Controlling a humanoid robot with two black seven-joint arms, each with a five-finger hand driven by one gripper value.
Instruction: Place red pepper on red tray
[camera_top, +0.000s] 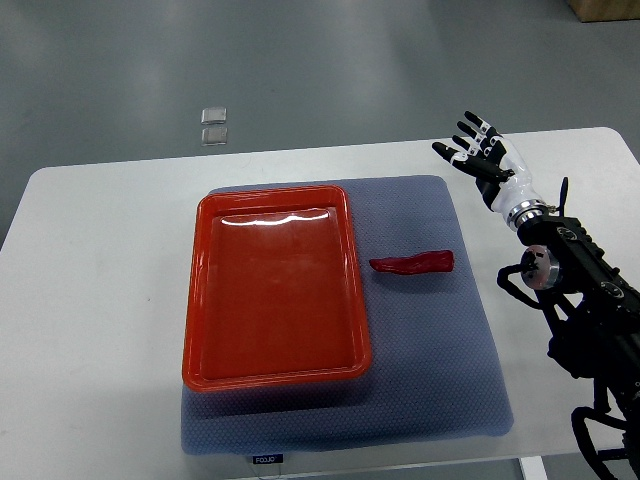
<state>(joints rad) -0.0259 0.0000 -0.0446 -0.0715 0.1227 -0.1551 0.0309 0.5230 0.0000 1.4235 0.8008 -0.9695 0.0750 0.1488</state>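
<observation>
A red pepper (414, 264) lies flat on the grey mat, just right of the red tray (272, 288), apart from it. The tray is rectangular and holds nothing. My right hand (480, 152) hovers over the table's far right, up and to the right of the pepper, with its fingers spread and nothing in them. Its black arm (580, 290) comes in from the right edge. The left arm does not show.
A grey mat (440, 380) covers the middle of the white table (90, 300). Two small clear squares (214, 125) lie on the floor beyond the table's far edge.
</observation>
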